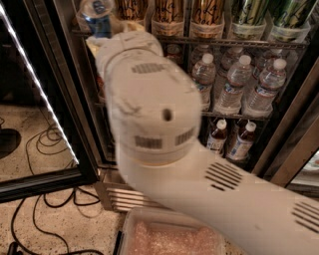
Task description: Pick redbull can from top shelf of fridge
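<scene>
The redbull can [98, 19], blue with a silver lid, stands out at the left end of the top shelf [239, 42], a wire rack with clear tubs holding gold cans [207, 17] and green cans [249, 15]. My gripper [103, 39] is right at the can's lower part, mostly hidden behind my white wrist [127, 47]. My bulky elbow [154, 109] fills the middle of the view and hides the left part of the shelf below. The fridge [70, 89] has a steel frame.
Water bottles [234, 84] stand on the rack below, with small dark bottles [219, 134] under them. The open glass door with its white light strip [40, 94] is on the left. Black cables [45, 199] lie on the floor. A clear tub [169, 234] sits at the bottom.
</scene>
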### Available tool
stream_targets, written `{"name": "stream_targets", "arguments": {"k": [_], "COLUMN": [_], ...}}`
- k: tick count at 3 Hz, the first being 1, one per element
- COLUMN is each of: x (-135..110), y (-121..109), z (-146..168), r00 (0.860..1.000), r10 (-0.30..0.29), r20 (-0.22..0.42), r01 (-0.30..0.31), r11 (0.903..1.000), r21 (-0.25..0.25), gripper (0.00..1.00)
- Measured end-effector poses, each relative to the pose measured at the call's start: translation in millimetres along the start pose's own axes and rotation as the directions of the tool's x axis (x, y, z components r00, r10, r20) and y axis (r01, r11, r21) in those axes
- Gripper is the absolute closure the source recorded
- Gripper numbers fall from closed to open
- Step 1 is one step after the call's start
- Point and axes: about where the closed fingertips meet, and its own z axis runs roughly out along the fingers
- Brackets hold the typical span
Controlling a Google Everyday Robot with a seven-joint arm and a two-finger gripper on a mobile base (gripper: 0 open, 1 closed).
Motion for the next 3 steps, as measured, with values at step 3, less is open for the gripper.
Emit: {"name": "stream_targets", "arguments": {"k": [3], "x": [37], "y": [-66], "z": [-26], "r00": [1.000], "r10": [0.001], "r20": [-0.013], "r01": [-0.003], "r11": [0.9909], "r21": [-0.135], "gripper": [1.00]}}
